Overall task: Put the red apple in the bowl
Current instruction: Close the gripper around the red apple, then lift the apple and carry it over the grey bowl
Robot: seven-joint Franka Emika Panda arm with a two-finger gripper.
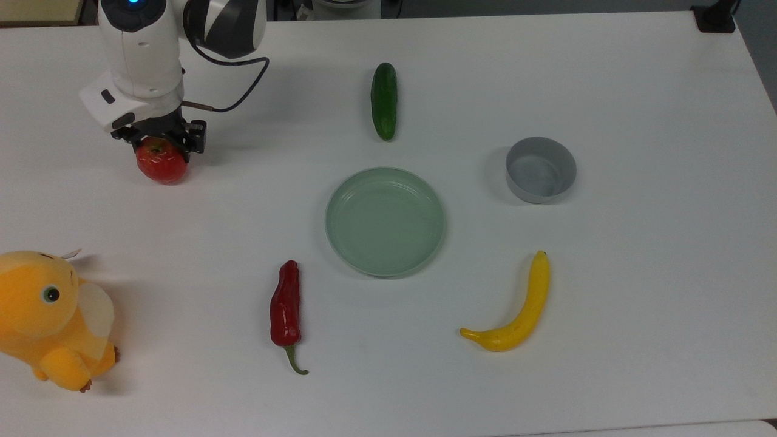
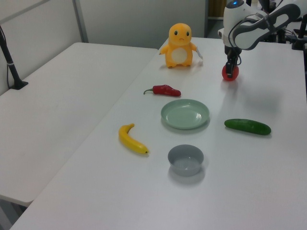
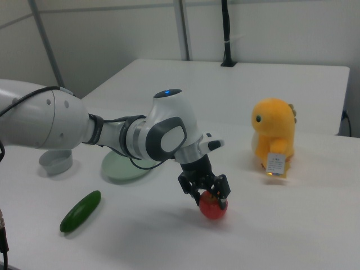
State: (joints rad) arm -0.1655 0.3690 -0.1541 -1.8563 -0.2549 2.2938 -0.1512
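The red apple (image 1: pixel 161 168) sits on the white table at the top view's far left, stem dimple up. My gripper (image 1: pixel 162 143) hangs right over it, open, one black finger on each side of the apple's upper half. The right view shows the gripper (image 3: pixel 208 193) low on the apple (image 3: pixel 214 210), and the left view shows the gripper (image 2: pixel 230 67) above the apple (image 2: pixel 230 74) at the table's far end. The grey bowl (image 1: pixel 536 195) stands empty at the top view's right, far from the apple; it also appears in the left view (image 2: pixel 185 166).
Between apple and bowl lie a pale green plate (image 1: pixel 340 243) and a green cucumber (image 1: pixel 383 101). A dark red chili pepper (image 1: pixel 286 309) and a yellow banana (image 1: pixel 517 315) lie nearer the front edge. A yellow plush toy (image 1: pixel 45 315) stands at the top view's lower left.
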